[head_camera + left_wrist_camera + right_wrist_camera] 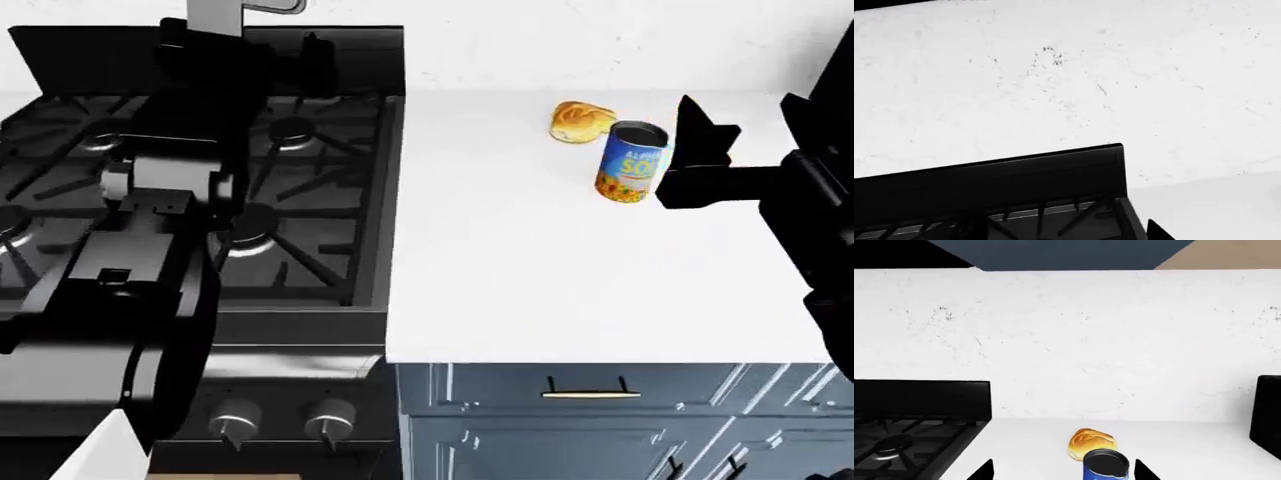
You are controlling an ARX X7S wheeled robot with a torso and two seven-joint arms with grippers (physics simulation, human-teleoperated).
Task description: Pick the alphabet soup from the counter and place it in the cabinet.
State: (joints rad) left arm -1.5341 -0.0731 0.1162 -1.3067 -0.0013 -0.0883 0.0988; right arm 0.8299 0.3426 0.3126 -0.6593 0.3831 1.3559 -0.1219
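Status: early stage, no pick yet. Alphabet soup can (631,162) stands upright on white desk (561,270), touching or just beside bread roll (582,121), well right of gas stove (200,200). Right gripper (1064,471) lined up on can; fingers (1145,471) spread wide but still short of it, holding nothing. Left gripper over stove; finger state: cannot tell. Left to do: close on can, lift, carry to cabinet, which is not identifiable here.
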